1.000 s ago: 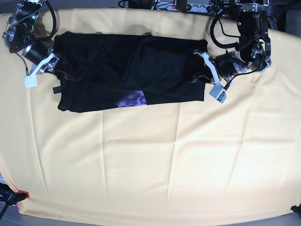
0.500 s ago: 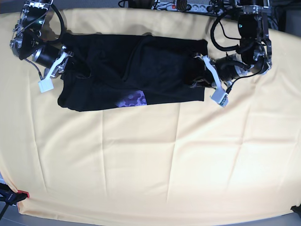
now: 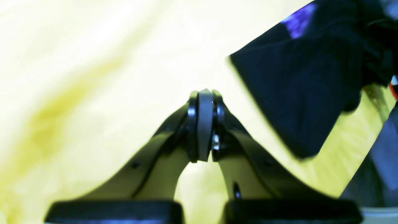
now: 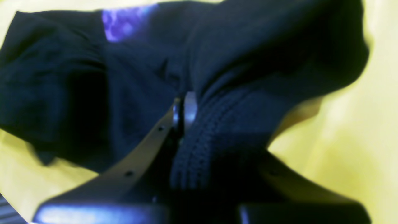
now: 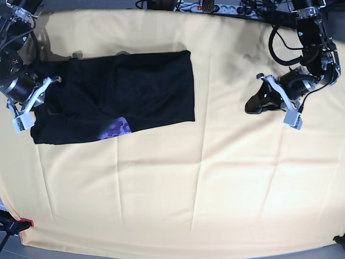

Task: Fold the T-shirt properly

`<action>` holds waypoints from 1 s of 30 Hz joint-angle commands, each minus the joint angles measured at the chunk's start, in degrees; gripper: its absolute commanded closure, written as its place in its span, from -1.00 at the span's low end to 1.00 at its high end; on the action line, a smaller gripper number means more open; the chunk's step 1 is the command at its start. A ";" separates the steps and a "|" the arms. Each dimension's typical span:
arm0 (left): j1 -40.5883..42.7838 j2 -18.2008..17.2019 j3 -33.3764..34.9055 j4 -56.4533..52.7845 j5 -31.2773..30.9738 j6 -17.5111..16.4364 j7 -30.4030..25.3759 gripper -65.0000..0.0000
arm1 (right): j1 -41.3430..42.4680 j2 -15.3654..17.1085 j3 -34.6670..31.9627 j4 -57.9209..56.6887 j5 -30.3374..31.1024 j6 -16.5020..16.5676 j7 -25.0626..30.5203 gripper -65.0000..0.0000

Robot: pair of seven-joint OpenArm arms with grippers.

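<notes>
T-shirt (image 5: 116,97), soft and limp, is spread at 10 o'clock on the worktop (image 5: 178,183), its ribbed hem clamped by right end effector (image 4: 183,109); left end effector (image 3: 203,124) is closed, empty.

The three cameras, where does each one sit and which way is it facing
Base: overhead, looking straight down on the yellow cloth, the T-shirt and both arms.
Left wrist: on the left arm, looking along the shut, empty left hand across the cloth to a T-shirt corner.
Right wrist: on the right arm, close behind the right hand, shut on a ribbed T-shirt edge.
Shared: all three show the T-shirt's purple print.
</notes>
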 commanded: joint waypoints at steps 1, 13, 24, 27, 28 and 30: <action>-0.63 -0.79 -0.28 0.98 -1.38 -0.39 -0.90 1.00 | 0.44 0.81 0.31 2.71 1.86 -1.01 1.46 1.00; 0.83 -0.61 -0.22 0.98 -1.42 -0.39 -0.57 1.00 | -6.16 -12.04 -3.34 14.29 22.18 2.51 -1.88 1.00; 2.23 -0.63 -0.22 0.98 -2.03 -0.37 -0.07 1.00 | -6.03 -20.96 -24.55 11.72 -0.76 2.70 10.10 1.00; 2.23 -0.66 -0.22 0.98 -2.36 -0.37 0.66 1.00 | -6.01 -20.94 -29.86 8.79 -5.95 2.70 14.82 0.96; 2.21 -0.66 -0.22 0.98 -3.13 -0.37 0.83 1.00 | -5.95 -20.94 -31.58 7.72 -5.90 2.70 15.63 0.66; 2.19 -0.63 -0.22 0.98 -5.57 -0.44 1.51 1.00 | -5.68 -20.94 -35.28 6.47 -5.92 2.70 16.00 -0.16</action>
